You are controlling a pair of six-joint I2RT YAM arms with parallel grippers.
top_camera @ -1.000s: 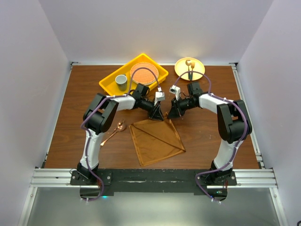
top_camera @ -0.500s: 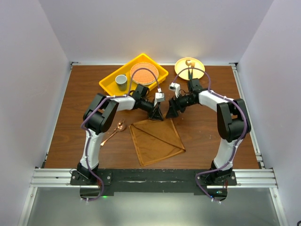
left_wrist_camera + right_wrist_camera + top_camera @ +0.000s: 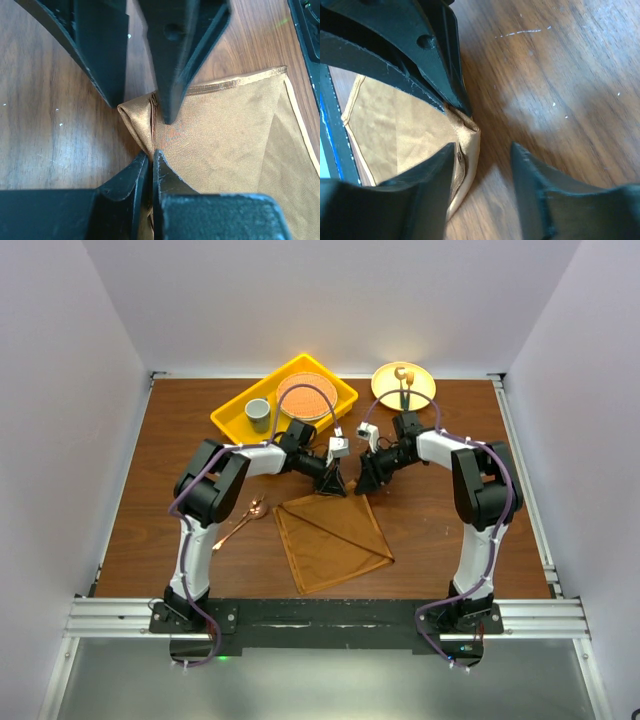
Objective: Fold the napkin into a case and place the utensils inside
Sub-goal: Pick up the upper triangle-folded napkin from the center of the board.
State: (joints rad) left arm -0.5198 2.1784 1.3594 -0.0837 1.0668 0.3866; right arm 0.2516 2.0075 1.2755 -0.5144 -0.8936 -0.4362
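Far left on the desk point(image 3: 150, 470), lying slantwise near the left corner of the napkin point(image 3: 335, 540): the copper spoon point(image 3: 237, 525), well apart from either tool. Next along, the left tool point(image 3: 151, 159), pressed together and clamped on a bunched far corner of the napkin, with folds of cloth pinched between its tips. Spread flat on the wood toward the arms' bases: the rest of the rust-brown cloth, marked by one diagonal line. On the right, the right tool point(image 3: 482, 150), held apart and straddling that same pinched corner from the opposite side, one finger touching the gathered cloth, the other on or just above bare wood beside it. Almost tip to tip over that corner, both tools.
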